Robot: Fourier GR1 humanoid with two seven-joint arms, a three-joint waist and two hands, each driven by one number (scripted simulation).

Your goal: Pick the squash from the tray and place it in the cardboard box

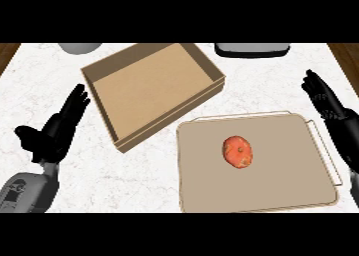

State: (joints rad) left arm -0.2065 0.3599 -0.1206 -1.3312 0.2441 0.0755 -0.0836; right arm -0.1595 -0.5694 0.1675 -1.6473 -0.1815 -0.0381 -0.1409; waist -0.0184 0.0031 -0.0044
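**Squash untouched on the tray, both hands open at the sides**

The marble counter point(138, 185) fills the frame, pale and veined, with dark wood showing at the upper corners. On it, upper centre, sits the cardboard box point(112, 120), turned at an angle with its open top facing up and nothing visible inside; it lies just beside the tray, which should keep the carry short.

The tray point(285, 185) takes the lower right, flat and tan with a thin wire handle along its right edge. Its shallow rim leaves the load easy to reach from above.

The left hand point(60, 127) shows at the left edge, fingers straight and pointing up the frame, holding nothing; it looks parked clear of the box. The right hand point(329, 107) shows at the right edge, beside the tray's handle, also with straight fingers and nothing in it. Being nearest the tray, it seems the likelier one to make the pick.

The squash point(239, 152), small, oval and orange-red, lies alone near the tray's middle, well apart from both hands. Its rounded shape may roll if nudged sideways.
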